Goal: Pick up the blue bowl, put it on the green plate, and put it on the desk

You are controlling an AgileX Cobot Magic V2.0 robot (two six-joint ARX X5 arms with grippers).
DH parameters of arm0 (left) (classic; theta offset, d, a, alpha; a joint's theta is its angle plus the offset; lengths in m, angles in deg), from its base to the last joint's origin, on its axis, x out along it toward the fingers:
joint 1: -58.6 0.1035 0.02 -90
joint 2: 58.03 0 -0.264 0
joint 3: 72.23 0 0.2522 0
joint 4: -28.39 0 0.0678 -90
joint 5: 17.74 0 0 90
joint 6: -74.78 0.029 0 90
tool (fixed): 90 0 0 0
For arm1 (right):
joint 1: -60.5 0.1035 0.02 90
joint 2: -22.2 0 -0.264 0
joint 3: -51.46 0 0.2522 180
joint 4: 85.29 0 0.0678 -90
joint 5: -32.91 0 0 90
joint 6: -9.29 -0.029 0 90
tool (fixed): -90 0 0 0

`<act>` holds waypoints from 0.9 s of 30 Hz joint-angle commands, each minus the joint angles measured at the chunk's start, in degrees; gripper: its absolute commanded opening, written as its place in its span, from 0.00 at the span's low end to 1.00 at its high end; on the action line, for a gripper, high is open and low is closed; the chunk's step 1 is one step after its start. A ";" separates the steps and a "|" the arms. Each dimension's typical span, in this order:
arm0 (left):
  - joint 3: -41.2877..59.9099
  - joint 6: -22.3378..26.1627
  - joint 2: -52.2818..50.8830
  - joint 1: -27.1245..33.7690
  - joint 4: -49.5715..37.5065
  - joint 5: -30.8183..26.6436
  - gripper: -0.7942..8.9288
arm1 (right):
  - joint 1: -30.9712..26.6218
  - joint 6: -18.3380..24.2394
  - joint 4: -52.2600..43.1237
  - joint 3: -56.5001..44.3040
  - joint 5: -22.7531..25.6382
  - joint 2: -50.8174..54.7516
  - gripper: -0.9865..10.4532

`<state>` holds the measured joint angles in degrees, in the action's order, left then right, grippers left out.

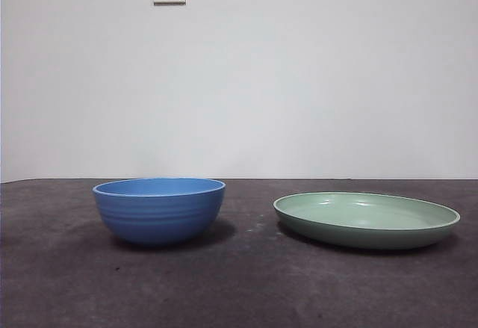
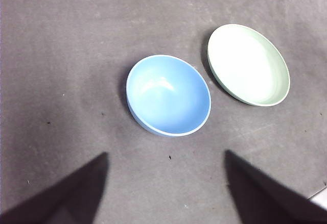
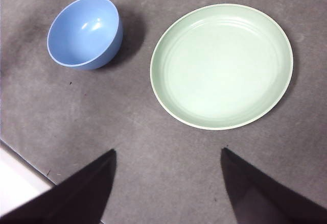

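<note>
Table [image 1: 239, 291]: dark grey, matte, faintly scuffed. It carries only 2 objects. A pale edge strip shows in a corner of each wrist view, so the table's border is likely near the arms.

Green plate [image 1: 366, 220]: wide, shallow, low rim, empty. In the front view it lies at 3 o'clock of the bowl, apart from it with bare table between.

Blue bowl [image 1: 159, 210]: upright, empty, resting on the table, not yet lifted. Judged rigid and light, probably glazed or plastic, so likely slick. The ridged outer wall curves inward toward the base, so a pinch across the body would tend to slip. Best hold is judged to be the rim, 1 finger inside and 1 outside.

Left gripper [image 2: 166, 155]: hovers high over the bowl, fingers spread wide, holding nothing. The bowl sits nearly centred ahead of it.

Right gripper [image 3: 168, 152]: also high, fingers wide apart and empty, nearer the plate.

Room: open table on all sides of the bowl. The lift path toward 3 o'clock passes over the plate. The bowl must clear the plate's rim.
</note>
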<state>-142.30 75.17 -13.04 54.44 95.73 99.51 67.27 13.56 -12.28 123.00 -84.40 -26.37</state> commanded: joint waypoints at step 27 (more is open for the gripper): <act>-5.57 -5.07 21.14 -10.84 -9.99 -8.74 0.50 | 0.24 -0.85 -0.48 1.20 -0.28 -0.39 0.39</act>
<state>-146.41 70.82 6.41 44.05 86.33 91.49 67.27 13.34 -12.30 123.05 -84.43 -26.37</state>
